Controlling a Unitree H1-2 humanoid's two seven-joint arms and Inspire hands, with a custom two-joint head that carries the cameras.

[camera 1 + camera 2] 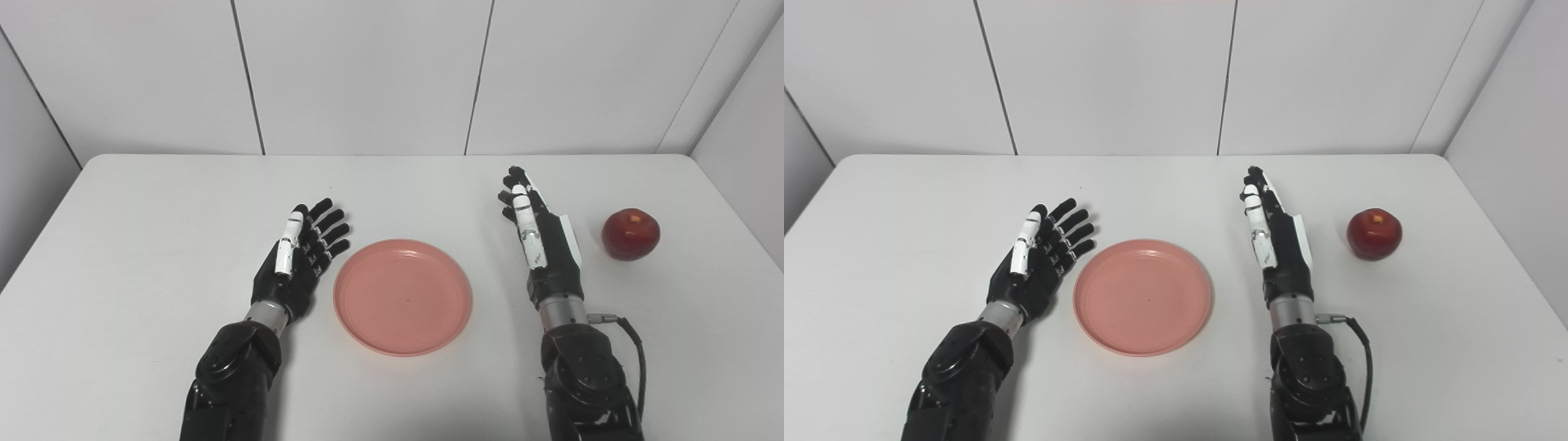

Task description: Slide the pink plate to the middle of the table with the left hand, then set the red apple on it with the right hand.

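Apple [630, 234] sits toward the bench's right edge, just beyond my right hand [542, 245]; fingers spread, holding nothing.

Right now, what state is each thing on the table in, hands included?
pink plate: flat near mid-table, empty
red apple: upright on the table right of the plate, untouched
left hand: open beside the plate
right hand: open, between plate and apple

The plate [402, 296] is lying mid-table [153, 214] between the two hands — left hand [298, 256] just beside it. The apple [630, 233] is sitting right of the right hand [539, 240], apart.
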